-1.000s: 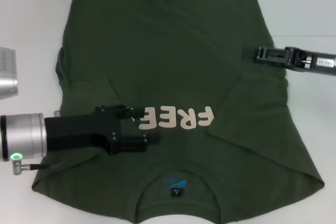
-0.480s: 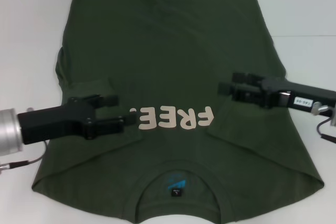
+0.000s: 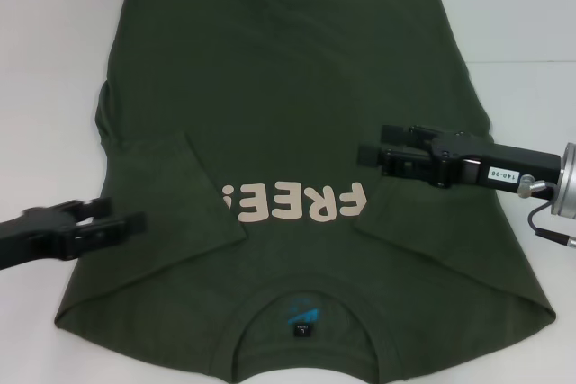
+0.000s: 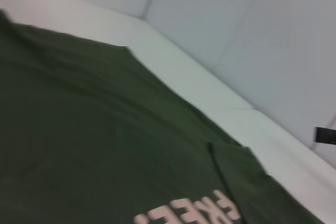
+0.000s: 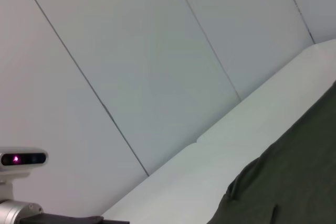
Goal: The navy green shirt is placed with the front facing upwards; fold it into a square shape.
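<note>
The navy green shirt (image 3: 288,87) lies flat on the white table, front up, its collar and black neck label (image 3: 303,325) on the near side. Cream lettering (image 3: 297,204) crosses the chest. Both short sleeves lie folded inward over the body, the left one (image 3: 171,177) and the right one (image 3: 432,213). My left gripper (image 3: 126,213) hovers at the shirt's left edge beside the folded sleeve, open and holding nothing. Over the right sleeve, just right of the lettering, my right gripper (image 3: 371,143) is open and empty. The left wrist view shows the shirt (image 4: 94,129) and lettering (image 4: 194,211).
White table (image 3: 54,42) surrounds the shirt on the left, right and far sides. Pale wall panels (image 5: 157,51) rise behind the table edge. A small device with a pink light (image 5: 21,158) shows in the right wrist view.
My left gripper has drawn back leftward from the lettering to the shirt's left edge. My right gripper has moved inward and nearer, from the shirt's right edge onto the right sleeve.
</note>
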{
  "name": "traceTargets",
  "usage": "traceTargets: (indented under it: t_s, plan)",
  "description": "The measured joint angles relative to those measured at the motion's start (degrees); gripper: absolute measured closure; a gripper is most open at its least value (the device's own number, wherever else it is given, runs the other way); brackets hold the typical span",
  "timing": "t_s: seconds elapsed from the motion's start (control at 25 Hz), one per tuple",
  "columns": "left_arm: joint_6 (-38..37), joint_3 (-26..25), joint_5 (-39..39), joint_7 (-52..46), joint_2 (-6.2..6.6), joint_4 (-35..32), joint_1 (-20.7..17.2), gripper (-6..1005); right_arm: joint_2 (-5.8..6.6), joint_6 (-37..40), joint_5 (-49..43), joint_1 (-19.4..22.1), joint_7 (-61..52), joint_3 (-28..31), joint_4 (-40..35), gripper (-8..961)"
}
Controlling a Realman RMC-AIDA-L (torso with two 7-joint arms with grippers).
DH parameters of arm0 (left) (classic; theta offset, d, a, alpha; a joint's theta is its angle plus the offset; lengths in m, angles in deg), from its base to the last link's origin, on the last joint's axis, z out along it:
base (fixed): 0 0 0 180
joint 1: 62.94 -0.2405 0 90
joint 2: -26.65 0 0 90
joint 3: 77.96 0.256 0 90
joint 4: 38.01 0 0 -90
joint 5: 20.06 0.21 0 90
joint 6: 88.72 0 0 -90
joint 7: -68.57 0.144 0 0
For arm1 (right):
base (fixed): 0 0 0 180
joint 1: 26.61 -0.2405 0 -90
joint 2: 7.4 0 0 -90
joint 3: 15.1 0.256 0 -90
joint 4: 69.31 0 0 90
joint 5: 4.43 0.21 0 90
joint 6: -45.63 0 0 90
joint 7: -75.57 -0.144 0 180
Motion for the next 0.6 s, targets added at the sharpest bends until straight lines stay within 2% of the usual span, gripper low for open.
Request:
traceTargets:
  t_s: [0.32, 0.44, 0.6]
  plan:
    - [-0.6, -3.8, 4.3, -3.2, -0.27, -3.9, -2.8, 151, 0.17, -0.1, -2.5, -1.1, -0.1, -1.5, 0.3, 10]
    - [-0.8, -4.2, 5.5, -3.5, -0.44, -5.2, -3.5, 151, 0.45, 0.3, -2.5, -1.2, -0.8, -2.9, 0.2, 10]
    - [-1.8, -4.6, 7.3, -3.5, -0.66, -6.8, -4.1, 151, 1.41, 2.8, -2.5, -1.3, -2.0, -6.1, -0.3, 11]
